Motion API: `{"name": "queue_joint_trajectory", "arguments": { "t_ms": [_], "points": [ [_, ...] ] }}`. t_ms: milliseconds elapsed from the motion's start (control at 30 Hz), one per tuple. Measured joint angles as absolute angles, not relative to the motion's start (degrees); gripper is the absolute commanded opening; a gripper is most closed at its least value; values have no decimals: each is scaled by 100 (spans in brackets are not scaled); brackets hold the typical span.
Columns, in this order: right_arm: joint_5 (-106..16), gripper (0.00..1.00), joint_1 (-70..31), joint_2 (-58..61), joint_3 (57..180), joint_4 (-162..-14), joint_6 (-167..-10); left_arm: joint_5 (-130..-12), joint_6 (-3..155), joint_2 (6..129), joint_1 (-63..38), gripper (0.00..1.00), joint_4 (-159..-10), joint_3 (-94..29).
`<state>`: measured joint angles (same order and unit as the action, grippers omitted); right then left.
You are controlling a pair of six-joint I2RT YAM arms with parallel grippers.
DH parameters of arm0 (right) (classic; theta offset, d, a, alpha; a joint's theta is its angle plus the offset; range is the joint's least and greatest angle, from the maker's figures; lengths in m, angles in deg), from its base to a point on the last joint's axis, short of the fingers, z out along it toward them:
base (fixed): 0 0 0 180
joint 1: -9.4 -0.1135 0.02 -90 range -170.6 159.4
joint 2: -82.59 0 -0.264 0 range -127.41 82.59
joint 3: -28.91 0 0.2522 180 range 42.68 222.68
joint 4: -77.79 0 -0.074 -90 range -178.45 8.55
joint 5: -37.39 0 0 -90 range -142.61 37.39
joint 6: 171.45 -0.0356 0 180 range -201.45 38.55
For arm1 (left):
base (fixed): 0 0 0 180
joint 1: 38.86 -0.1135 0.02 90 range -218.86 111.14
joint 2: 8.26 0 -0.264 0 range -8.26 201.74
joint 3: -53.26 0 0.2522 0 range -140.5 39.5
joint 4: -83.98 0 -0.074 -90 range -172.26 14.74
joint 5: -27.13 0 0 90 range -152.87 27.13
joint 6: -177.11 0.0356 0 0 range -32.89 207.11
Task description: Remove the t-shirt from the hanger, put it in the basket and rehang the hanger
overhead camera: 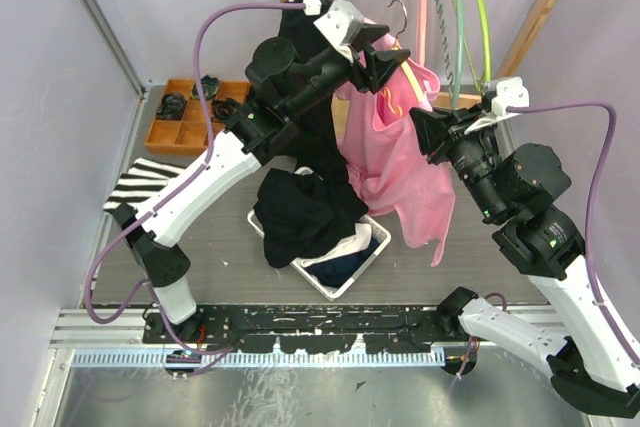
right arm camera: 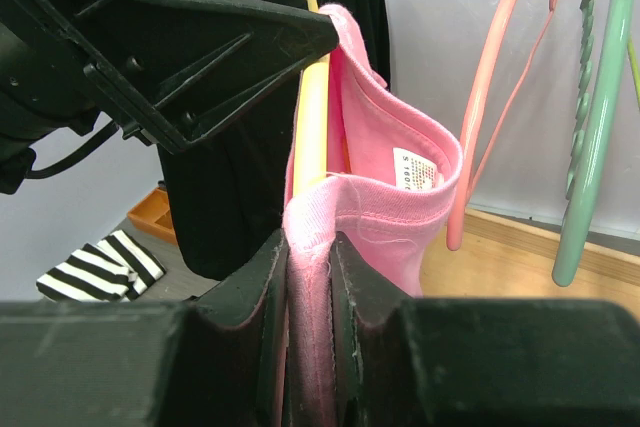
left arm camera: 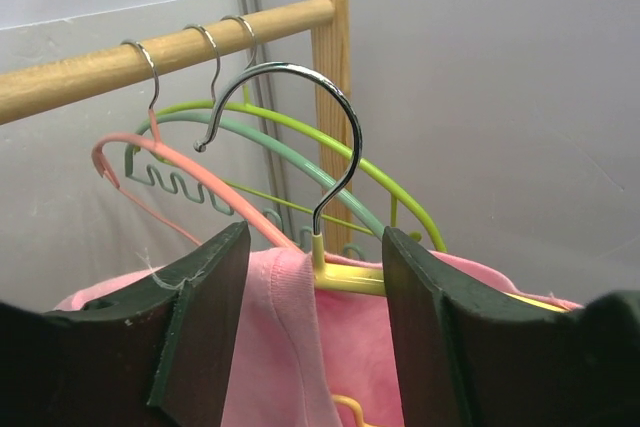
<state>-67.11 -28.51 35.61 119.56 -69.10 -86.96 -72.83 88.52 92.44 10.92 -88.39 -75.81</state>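
A pink t-shirt (overhead camera: 400, 162) hangs on a yellow hanger (left arm camera: 350, 277) with a chrome hook (left arm camera: 335, 137); the hook is off the wooden rail (left arm camera: 150, 57). My left gripper (left arm camera: 315, 287) is open, its fingers standing either side of the hanger's neck and the shirt's collar. In the top view the left gripper (overhead camera: 385, 62) is at the top of the shirt. My right gripper (right arm camera: 310, 267) is shut on the pink shoulder, with the hanger's yellow arm (right arm camera: 312, 127) inside it. The right gripper (overhead camera: 420, 127) holds the shirt from the right.
Pink (left arm camera: 180, 172), teal (left arm camera: 290, 152) and lime (left arm camera: 330, 142) hangers hang on the rail. A black garment (overhead camera: 310, 7) hangs at the left. Below stands a white bin (overhead camera: 365, 257) with dark clothes. An orange tray (overhead camera: 190, 117) and a striped cloth (overhead camera: 145, 182) lie at left.
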Motion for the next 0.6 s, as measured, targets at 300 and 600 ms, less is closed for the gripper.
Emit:
{"name": "queue_joint_trajectory", "arguments": {
  "t_ms": [300,600],
  "points": [
    [-6663,1,-2851,3576,11949,-6903,-8725,-7320,8830,9336,1092,41,-8876,-7677],
    [-6648,1,-2851,3598,11947,-6866,-8745,-7385,8775,9360,1092,7,-8878,-7690]
  ]
}}
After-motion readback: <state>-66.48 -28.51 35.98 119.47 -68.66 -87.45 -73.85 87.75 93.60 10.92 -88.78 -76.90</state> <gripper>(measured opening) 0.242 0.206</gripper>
